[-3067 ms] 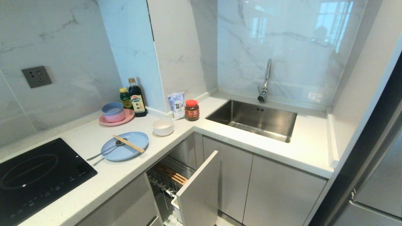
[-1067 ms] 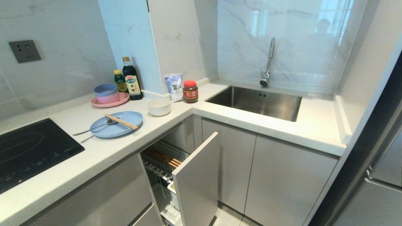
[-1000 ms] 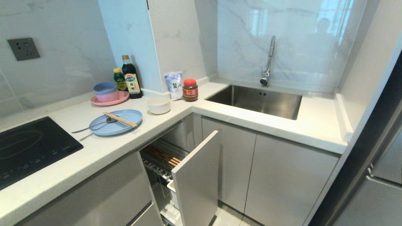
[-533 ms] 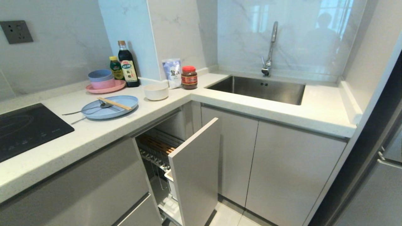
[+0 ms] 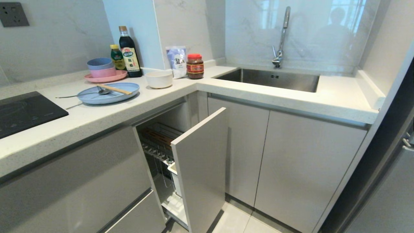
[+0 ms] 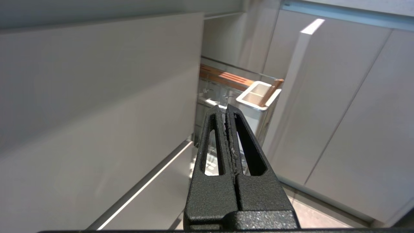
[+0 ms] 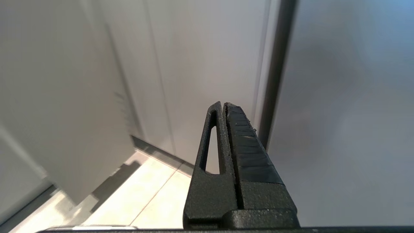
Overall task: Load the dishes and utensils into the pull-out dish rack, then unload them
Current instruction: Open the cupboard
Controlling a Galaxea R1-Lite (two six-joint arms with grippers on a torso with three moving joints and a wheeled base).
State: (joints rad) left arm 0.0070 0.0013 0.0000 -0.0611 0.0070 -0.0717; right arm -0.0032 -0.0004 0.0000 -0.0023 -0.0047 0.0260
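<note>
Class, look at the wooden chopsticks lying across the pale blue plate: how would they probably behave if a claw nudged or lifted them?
The chopsticks look thin and rigid, so probably light and stiff. Resting loose on the blue plate beside the spoon, they would likely roll or slide when nudged. As two separate sticks, they may splay apart when lifted.

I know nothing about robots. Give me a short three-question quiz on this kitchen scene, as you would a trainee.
1. True or false: the thin wooden chopsticks lie on the wide pale blue round plate.
2. The small white round bowl sits: A) in the sink B) on the countertop C) in the rack.
3. Is the narrow chrome wire pull-out dish rack pulled out or pushed in?

Key: 1 true; 2 B; 3 pulled out.
</note>
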